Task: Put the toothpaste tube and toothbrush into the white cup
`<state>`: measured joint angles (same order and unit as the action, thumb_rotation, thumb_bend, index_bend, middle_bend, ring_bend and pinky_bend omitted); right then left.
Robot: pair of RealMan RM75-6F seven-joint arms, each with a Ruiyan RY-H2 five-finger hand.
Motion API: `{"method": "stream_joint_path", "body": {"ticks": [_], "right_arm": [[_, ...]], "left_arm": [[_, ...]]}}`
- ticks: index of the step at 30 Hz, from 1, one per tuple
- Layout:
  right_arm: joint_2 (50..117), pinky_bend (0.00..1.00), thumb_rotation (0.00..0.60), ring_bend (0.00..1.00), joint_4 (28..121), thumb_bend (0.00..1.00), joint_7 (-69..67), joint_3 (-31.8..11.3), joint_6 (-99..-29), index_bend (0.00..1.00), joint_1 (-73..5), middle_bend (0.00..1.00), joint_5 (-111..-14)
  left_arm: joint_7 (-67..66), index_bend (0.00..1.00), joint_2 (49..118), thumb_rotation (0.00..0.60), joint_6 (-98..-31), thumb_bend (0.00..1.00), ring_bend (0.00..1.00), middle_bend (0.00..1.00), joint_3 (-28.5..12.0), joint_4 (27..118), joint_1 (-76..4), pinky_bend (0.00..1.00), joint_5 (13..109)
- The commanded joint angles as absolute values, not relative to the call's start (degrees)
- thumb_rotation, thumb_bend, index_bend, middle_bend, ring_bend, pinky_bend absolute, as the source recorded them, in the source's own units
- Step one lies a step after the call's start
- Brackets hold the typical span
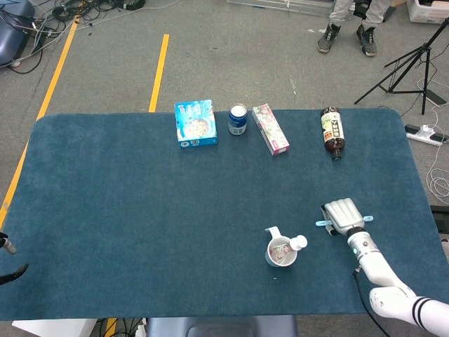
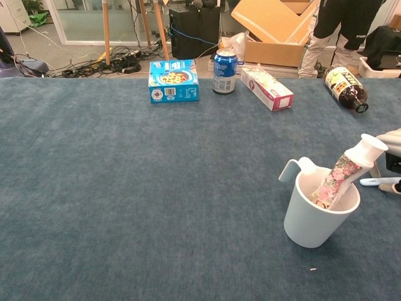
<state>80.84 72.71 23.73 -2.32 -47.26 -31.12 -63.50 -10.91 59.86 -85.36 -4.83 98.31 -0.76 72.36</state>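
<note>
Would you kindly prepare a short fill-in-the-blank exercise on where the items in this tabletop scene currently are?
1. The toothpaste tube stands tilted inside the white ____.
2. The toothbrush lies on the table under the robot's ____ hand.
3. At the far edge, the blue can stands between the blue box and the ____ box.
4. The dark bottle is lying on its ____.

Missing words: cup; right; pink; side

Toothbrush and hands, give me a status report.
Right hand over toothbrush on the table, grip unclear. Left hand partly in view at the far left. Toothpaste tube already in white cup. Nothing blocking.
</note>
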Motion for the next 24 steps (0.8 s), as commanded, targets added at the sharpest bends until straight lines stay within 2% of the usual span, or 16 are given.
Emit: {"method": "stream_joint_path", "body": {"ticks": [1,24], "right_arm": [[80.9,1.00,0.600,1.00,72.8,0.27,23.7,-2.3,-47.3,0.61,-31.1,1.00,-63.5],[75.7,1.00,0.600,1.00,79.7,0.27,19.3,-3.6,-52.8,0.64,-30.0,1.00,-67.1]], "left_arm": [[-10.9,0.54,59.8,0.600,-85.3,0.11,0.36,0.33,-4.8,98.3,-0.8,0.41,72.4],[-11.2,0.54,60.0,0.600,-85.3,0.11,0.36,0.33,-4.9,98.3,-0.8,0.41,72.2]]}}
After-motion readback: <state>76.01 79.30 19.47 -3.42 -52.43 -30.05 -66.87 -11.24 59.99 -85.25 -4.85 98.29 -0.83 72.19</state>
